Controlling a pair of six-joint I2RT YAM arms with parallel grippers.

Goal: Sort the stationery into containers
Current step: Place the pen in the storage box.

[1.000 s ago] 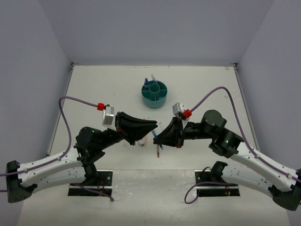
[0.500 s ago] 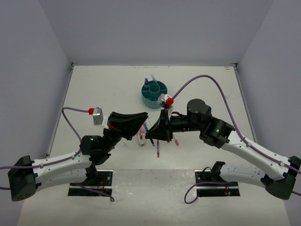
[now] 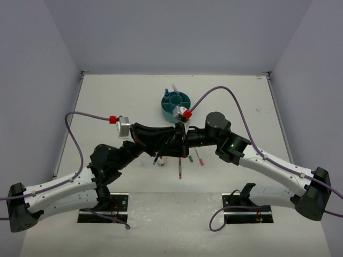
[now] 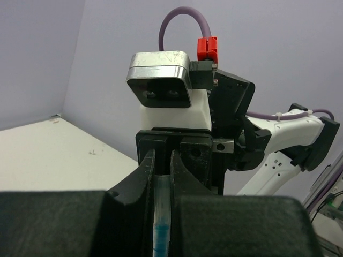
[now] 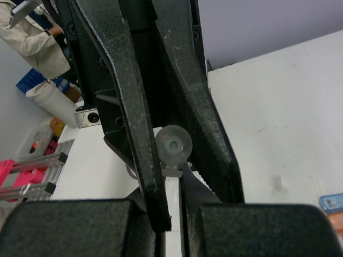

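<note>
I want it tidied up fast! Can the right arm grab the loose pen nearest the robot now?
Probably not yet. The right end effector looks shut on a blue pen, which the left end effector grips too. The loose pen itself lies uncovered.

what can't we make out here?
- Top view: left hand and right hand overlap, hiding the grip on the thin blue pen.
- Right wrist: white strip in its own grip, pen or table?
- Top view: round teal plastic organiser contents too small, rim partly behind wrist camera.

White table (image 3: pixel 107 101), lavender walls (image 3: pixel 177 32). Right wrist view, background: person in beige jacket (image 5: pixel 32 37), blue crate (image 5: pixel 29 80), pink rack (image 5: pixel 13 168).
</note>
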